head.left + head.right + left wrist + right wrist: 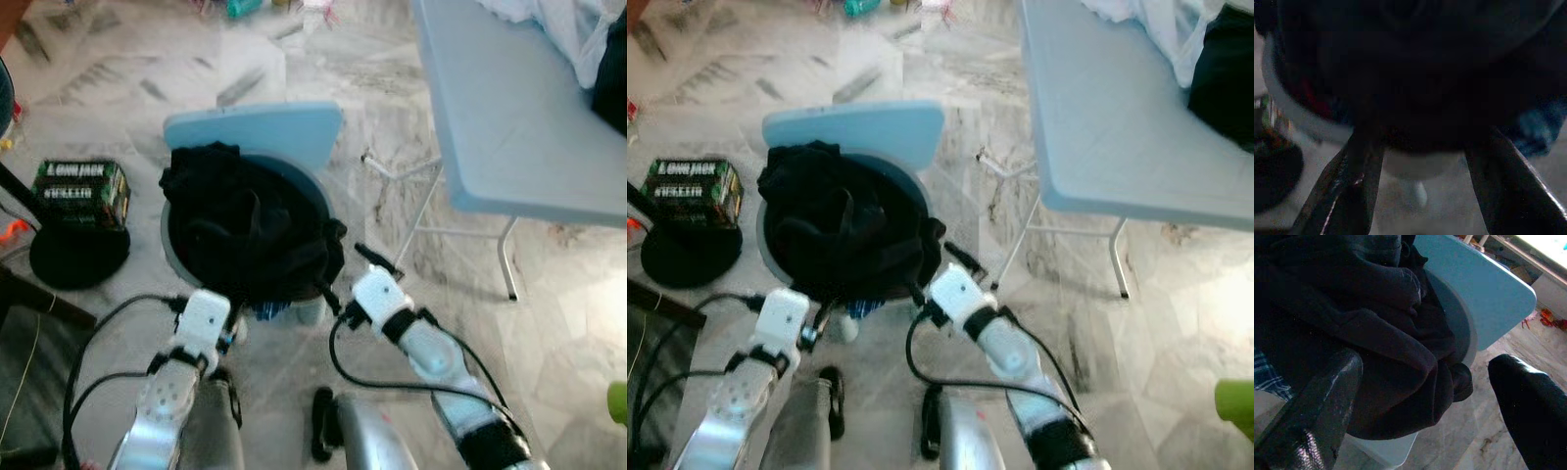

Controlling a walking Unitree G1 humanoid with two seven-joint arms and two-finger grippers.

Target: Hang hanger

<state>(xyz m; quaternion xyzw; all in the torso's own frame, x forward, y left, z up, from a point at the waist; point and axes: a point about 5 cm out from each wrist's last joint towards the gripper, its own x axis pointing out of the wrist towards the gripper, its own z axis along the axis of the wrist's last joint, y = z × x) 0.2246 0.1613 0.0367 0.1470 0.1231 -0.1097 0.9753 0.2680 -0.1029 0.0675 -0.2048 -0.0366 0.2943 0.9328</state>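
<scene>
- The right wrist view is showing the right gripper (1425,396) spread wide, one finger against dark clothing (250,230), with plaid fabric (1268,374) peeking beneath.
- The left gripper (1422,161) is standing wide beside the same heap.
- The clothing is filling a round pale basket (167,250) before a blue chair back (255,132); no hanger can be made out.
- A folding table (500,117) is standing on marble floor (568,323).

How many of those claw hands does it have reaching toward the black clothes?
2. The left claw sits open at the near edge of the black clothes on the blue chair; the right claw, open, is at their right side.
</scene>
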